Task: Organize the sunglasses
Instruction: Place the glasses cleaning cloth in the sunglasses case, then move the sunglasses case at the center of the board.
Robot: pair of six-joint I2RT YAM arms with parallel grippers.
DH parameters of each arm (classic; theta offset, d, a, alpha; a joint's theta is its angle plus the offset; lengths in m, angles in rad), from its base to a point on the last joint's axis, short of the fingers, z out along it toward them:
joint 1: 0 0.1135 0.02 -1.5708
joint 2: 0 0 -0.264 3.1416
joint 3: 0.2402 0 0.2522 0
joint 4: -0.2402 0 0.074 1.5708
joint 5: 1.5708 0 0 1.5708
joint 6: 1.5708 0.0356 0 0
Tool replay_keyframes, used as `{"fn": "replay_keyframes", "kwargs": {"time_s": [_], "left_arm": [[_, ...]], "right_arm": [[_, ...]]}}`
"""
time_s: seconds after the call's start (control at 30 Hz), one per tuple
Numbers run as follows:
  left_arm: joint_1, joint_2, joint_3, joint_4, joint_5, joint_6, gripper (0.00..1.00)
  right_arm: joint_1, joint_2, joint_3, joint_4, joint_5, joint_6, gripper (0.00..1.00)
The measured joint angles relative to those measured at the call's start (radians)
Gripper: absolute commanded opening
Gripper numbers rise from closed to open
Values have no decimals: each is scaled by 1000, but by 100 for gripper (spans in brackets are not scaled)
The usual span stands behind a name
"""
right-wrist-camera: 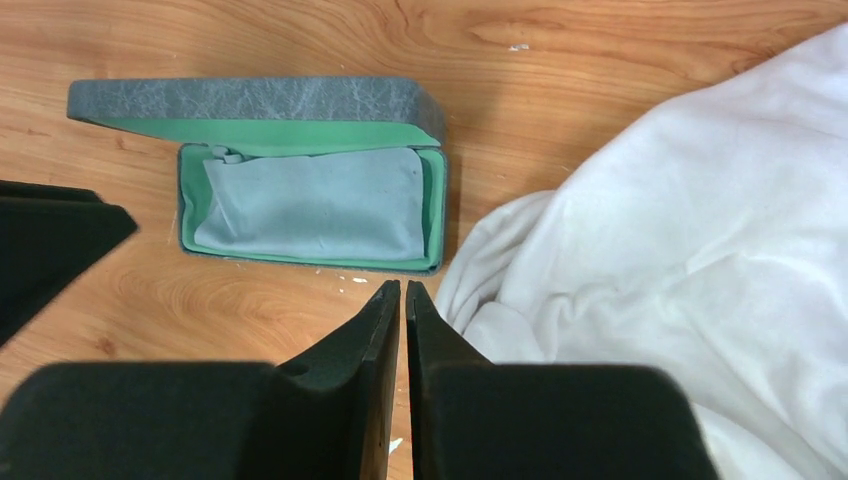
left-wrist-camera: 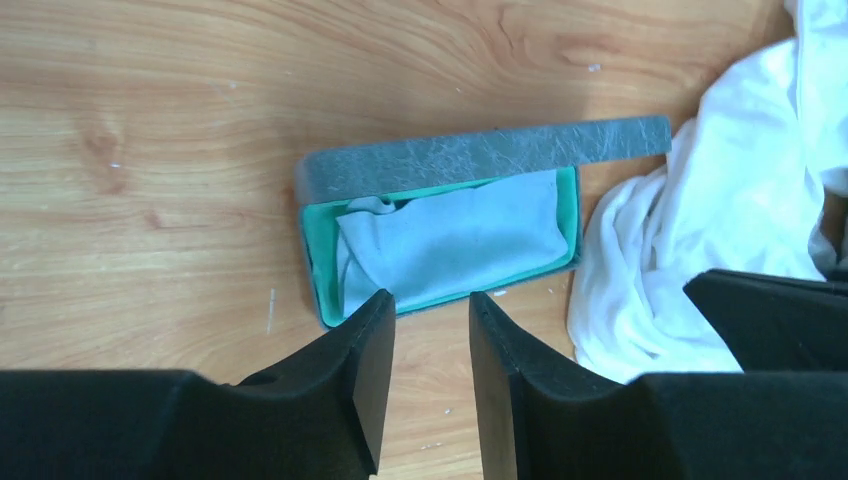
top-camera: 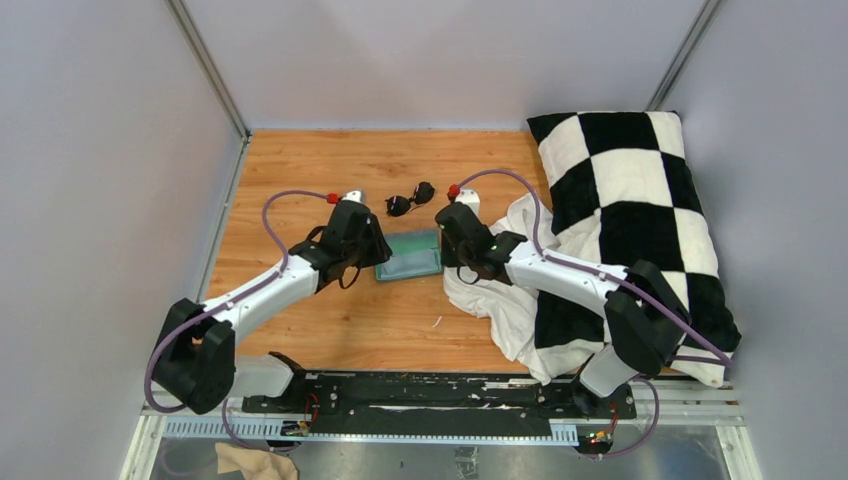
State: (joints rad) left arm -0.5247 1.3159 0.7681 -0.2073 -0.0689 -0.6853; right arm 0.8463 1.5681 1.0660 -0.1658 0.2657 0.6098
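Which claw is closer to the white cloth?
Right. The right claw hovers at the edge of the white cloth; the left claw sits across the open case from it.

Sunglasses [top-camera: 410, 198] just behind case [top-camera: 409, 255], cloth [right-wrist-camera: 310, 205] inside; sheet [top-camera: 485, 292] and pillow [top-camera: 640, 200] to its right

The left arm [top-camera: 265, 292] and right arm [top-camera: 565, 272]: white links, black joints, looping purple cables [top-camera: 296, 192], red dots [top-camera: 453, 189]. The left tool [left-wrist-camera: 432, 340] and right tool [right-wrist-camera: 403, 330] have black wedge fingers.
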Motion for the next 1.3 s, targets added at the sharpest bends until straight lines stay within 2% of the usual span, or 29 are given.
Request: {"fn": "replay_keyframes", "kwargs": {"time_s": [0.13, 0.37, 0.73, 0.9, 1.3], "left_arm": [[0, -36, -23, -12, -66, -14, 40], [0, 13, -93, -29, -112, -37, 41], [0, 105, -101, 23, -159, -40, 34], [0, 159, -75, 30, -179, -35, 29], [0, 211, -39, 40, -205, -24, 3]], "right_arm": [[0, -18, -19, -10, 7, 0, 12], [0, -19, -31, -14, 8, 3, 13], [0, -51, -46, -16, 14, 4, 13], [0, -51, -50, -18, 16, 4, 13], [0, -51, -50, -17, 16, 4, 13]]}}
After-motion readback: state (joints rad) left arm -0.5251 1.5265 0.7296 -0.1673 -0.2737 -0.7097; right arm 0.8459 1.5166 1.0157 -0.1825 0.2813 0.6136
